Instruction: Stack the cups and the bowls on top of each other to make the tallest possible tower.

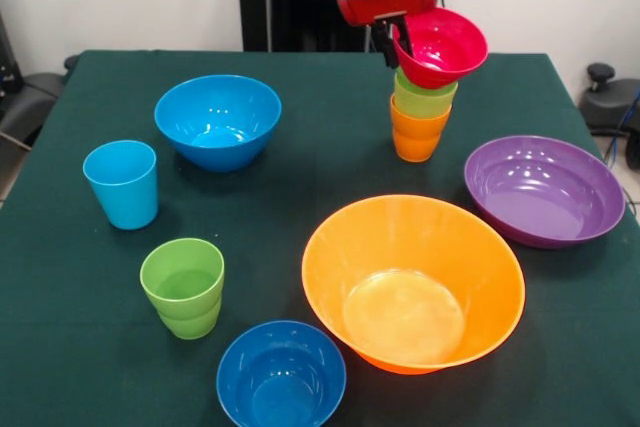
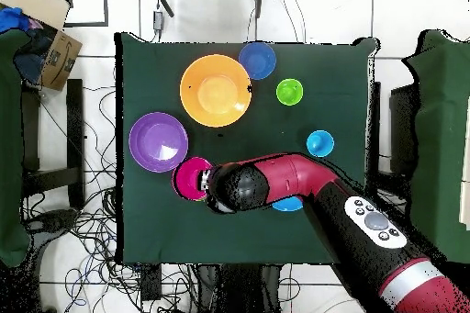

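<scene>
Two cups, lime green (image 1: pixel 424 97) nested in orange (image 1: pixel 417 135), form the tower in the upper right of the front view. On top sits the red bowl (image 1: pixel 441 45), tilted, its rim pinched by the end effector (image 1: pixel 396 44). Judged from this, the bowl needs levelling and centring before release, or it may tip off.

The arm reaches down from above, its pincer (image 1: pixel 398 45) clamping a rim (fingers mostly hidden)
</scene>
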Available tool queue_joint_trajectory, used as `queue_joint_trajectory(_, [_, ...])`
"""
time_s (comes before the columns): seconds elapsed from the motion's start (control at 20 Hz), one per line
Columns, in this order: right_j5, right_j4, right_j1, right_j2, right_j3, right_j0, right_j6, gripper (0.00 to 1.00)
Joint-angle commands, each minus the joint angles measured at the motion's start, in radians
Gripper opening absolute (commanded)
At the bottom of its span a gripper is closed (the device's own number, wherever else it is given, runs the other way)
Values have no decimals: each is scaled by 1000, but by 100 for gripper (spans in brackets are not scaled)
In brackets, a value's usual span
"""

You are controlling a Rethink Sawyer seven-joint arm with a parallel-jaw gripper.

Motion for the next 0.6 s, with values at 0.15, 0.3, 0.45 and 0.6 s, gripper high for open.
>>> queue_joint_trajectory(0.15, [-12, -22, 15, -26, 42, 15, -21, 0])
queue_joint_trajectory(0.3, [-21, -24, 14, -28, 53, 15, -15, 0])
queue_joint_trajectory(0.45, [-30, -25, 11, -28, 63, 13, -11, 0])
queue_joint_trajectory(0.6, [-29, -21, 8, -24, 69, 11, -10, 0])
